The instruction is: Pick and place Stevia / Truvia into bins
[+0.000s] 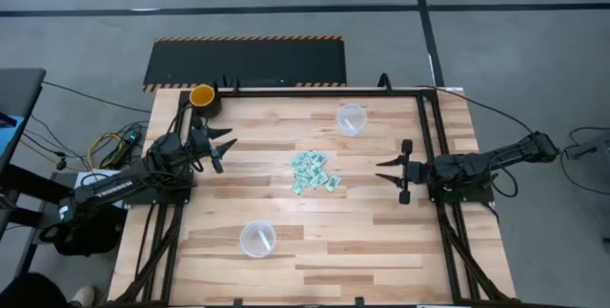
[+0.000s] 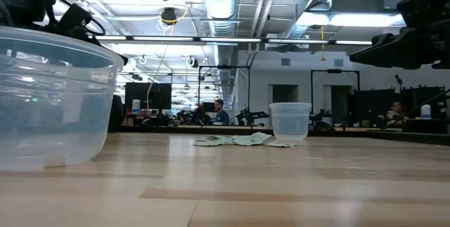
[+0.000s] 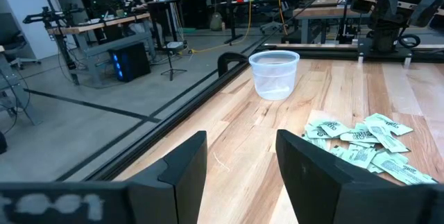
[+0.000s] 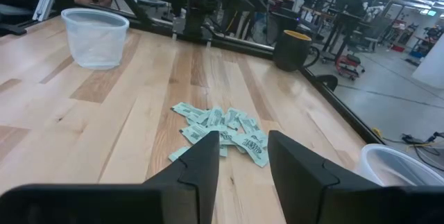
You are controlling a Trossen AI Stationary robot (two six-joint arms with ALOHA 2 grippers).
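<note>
A loose heap of flat, pale mint-and-white Stevia packets lies at the middle of the light plank-wood table, overlapping one another so that a count is hard to make. Two round, see-through plastic cups stand well apart from the heap: one cup near the far edge, the other cup toward the near edge. A yellow-orange cup with a dark base sits at the far left corner, near the black rail that frames the table.

The left gripper hangs above bare wood to the left of the heap, fingers parted and empty. The right gripper hangs right of the heap, likewise parted, holding nothing. Bare wood lies between each gripper and the packets.

In the low view the near cup fills the left side, cut off by the frame, and the packets probably show only as a thin strip.
</note>
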